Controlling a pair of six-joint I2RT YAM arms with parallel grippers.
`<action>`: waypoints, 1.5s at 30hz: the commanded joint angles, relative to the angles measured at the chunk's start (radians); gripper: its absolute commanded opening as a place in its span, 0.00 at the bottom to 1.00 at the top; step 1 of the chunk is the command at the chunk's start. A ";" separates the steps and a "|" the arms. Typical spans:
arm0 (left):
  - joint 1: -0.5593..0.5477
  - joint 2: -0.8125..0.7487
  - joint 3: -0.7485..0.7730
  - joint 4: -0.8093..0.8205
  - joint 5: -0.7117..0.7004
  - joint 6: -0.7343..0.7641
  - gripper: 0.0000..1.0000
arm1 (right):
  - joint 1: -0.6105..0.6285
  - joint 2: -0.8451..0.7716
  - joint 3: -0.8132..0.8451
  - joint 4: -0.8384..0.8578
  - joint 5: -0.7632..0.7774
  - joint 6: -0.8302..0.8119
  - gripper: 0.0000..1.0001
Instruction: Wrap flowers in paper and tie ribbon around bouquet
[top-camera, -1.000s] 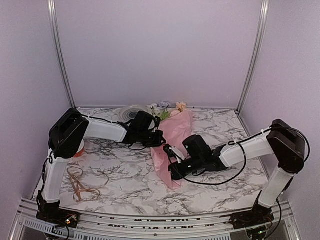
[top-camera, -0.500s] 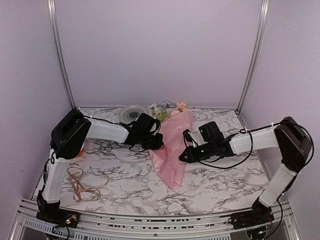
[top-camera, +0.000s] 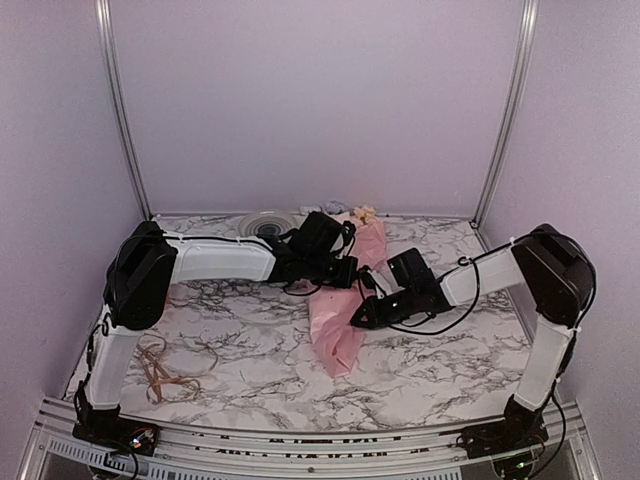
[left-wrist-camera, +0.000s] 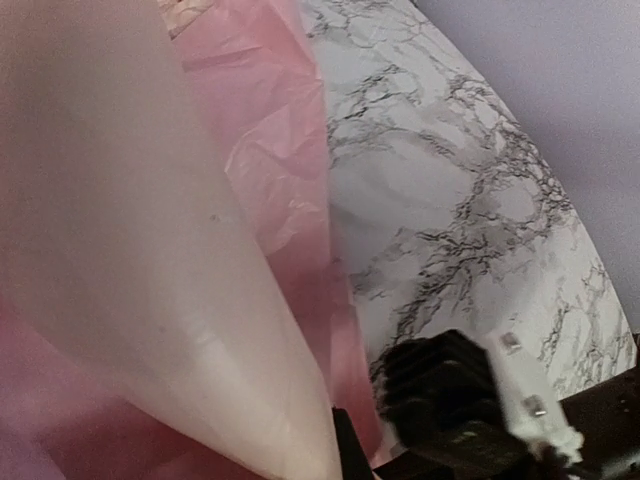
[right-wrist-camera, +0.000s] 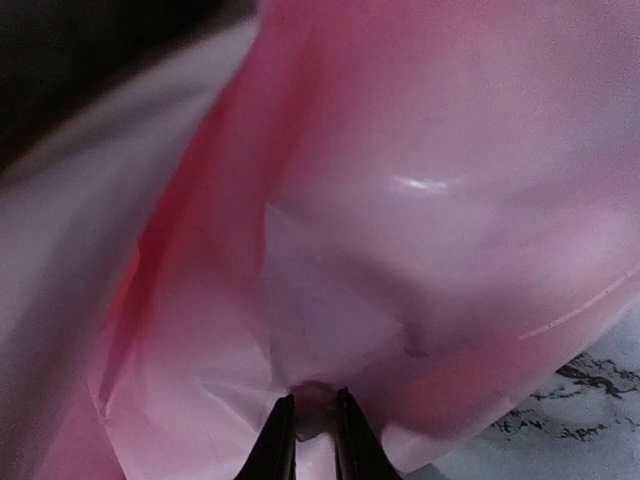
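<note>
We are mid-wrap. The bouquet (top-camera: 336, 332) lies on the table (top-camera: 450, 365), its long axis running near to far, flowers (top-camera: 362, 213) far, tip toward us. Our right gripper (right-wrist-camera: 312, 425) is closing on the paper (right-wrist-camera: 400, 200). Our left gripper (top-camera: 347, 272) is closed at the upper wrap. Next, we judge, the cone must be held tight while one arm fetches the ribbon (top-camera: 160, 368).

The bouquet (top-camera: 335, 335) lies between the left claw (top-camera: 354, 272) and right claw (top-camera: 356, 320), with the ribbon (top-camera: 155, 375) well apart, near left.
</note>
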 joint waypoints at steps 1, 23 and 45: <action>-0.019 -0.011 0.082 -0.054 0.027 0.030 0.00 | -0.001 0.033 -0.009 0.001 -0.029 0.026 0.15; 0.014 0.227 0.201 -0.081 0.016 -0.034 0.00 | -0.043 -0.325 -0.145 -0.037 0.171 0.263 0.12; 0.016 0.225 0.195 -0.081 -0.012 -0.020 0.00 | -0.017 -0.084 0.066 -0.080 -0.038 0.102 0.28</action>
